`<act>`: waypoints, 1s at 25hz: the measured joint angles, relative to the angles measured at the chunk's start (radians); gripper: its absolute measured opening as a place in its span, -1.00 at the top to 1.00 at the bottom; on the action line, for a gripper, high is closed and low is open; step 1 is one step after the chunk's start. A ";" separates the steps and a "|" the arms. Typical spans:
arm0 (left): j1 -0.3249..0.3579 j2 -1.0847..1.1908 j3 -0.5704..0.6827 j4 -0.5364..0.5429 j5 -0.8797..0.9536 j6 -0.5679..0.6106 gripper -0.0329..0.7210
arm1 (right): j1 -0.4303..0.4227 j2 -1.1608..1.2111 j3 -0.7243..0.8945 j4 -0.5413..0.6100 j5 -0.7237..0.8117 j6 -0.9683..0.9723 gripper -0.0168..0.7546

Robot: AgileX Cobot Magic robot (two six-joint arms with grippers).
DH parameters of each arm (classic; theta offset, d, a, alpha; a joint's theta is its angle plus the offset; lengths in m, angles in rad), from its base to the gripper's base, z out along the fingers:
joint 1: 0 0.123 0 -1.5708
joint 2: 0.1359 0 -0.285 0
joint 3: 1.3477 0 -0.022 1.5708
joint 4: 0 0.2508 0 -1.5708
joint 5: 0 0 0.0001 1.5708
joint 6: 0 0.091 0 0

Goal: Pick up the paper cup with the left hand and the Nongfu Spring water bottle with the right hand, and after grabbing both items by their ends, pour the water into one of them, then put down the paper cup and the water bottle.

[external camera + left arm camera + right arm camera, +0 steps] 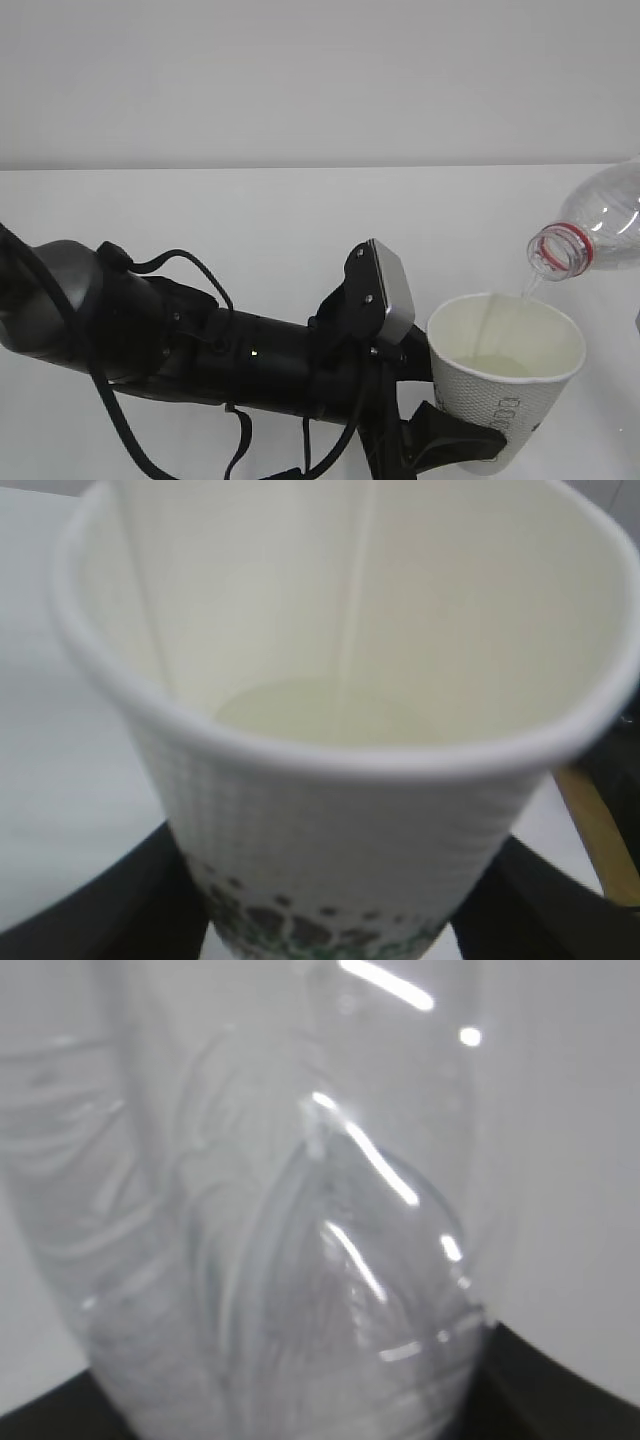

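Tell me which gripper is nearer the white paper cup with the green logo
Left. The left gripper clamps the white paper cup low on its side; the right gripper is out of the exterior view, holding the clear plastic bottle tilted above the cup's rim.

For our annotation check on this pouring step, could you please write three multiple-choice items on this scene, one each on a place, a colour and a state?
1. Where is the mouth of the Nongfu Spring water bottle?
A. Above the far right rim of the paper cup
B. Lying on the table
C. Inside the cup

2. What colour is the ring on the bottle's neck?
A. Blue
B. Red
C. Green

3. What is the state of the cup?
A. Tipped on its side
B. Upright but dry
C. Upright in the left hand, with water pooled at the bottom

Answers: 1 A, the tilted bottle's mouth hangs over the rim; 2 B, a red band circles the neck; 3 C, a thin stream falls into a pale pool.
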 joint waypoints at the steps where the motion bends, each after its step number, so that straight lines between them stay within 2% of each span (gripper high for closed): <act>1: 0.000 0.000 0.000 0.000 0.000 0.000 -0.39 | 0.000 0.000 0.000 0.000 0.000 -0.002 -0.14; 25: 0.000 0.000 0.000 0.000 0.000 0.000 -0.39 | 0.000 0.000 0.000 0.000 -0.002 -0.009 -0.14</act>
